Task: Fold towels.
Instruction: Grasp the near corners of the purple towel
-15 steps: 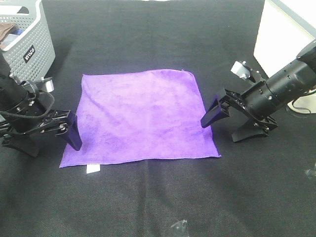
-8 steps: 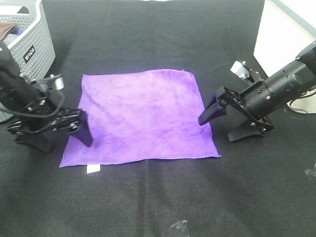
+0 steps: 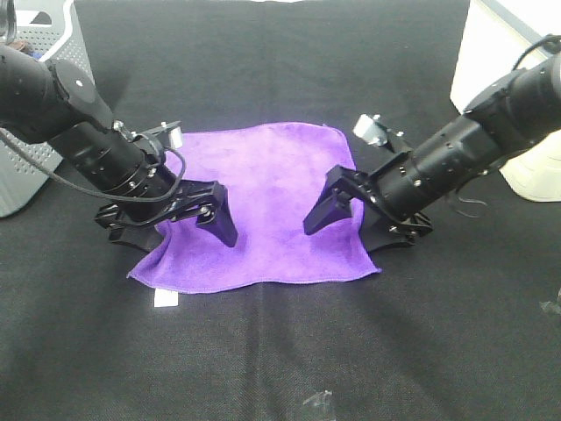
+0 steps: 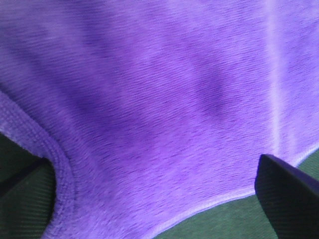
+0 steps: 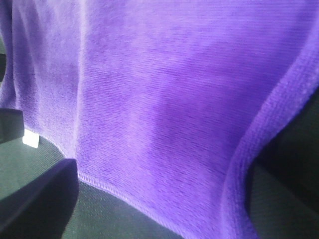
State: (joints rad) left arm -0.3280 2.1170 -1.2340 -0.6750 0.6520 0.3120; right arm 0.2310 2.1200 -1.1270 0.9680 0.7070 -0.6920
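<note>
While the purple towel is lying spread flat near the middle of the black table cover, it is being flanked on both sides by the two arms. A small white tag is showing at the towel's near left corner.

The left gripper is being held wide open across the towel's left edge. One finger is being presented above the cloth, well inside the edge, and the other is sitting low at the outer side. In the left wrist view, purple pile is filling the whole gap between the dark fingers, with the stitched hem curving just beside the outer one. Nothing is being clamped.

The right gripper is starting to close across the towel's right edge, one finger over the cloth and one outside it. In the right wrist view, the hem is bending inward beside the outer finger, and cloth is lying between the fingers without being pinched. Whether either outer finger is under the hem or only beside it cannot be told.

A grey basket is standing at the far left, and a white block at the far right, both well apart from the towel.
</note>
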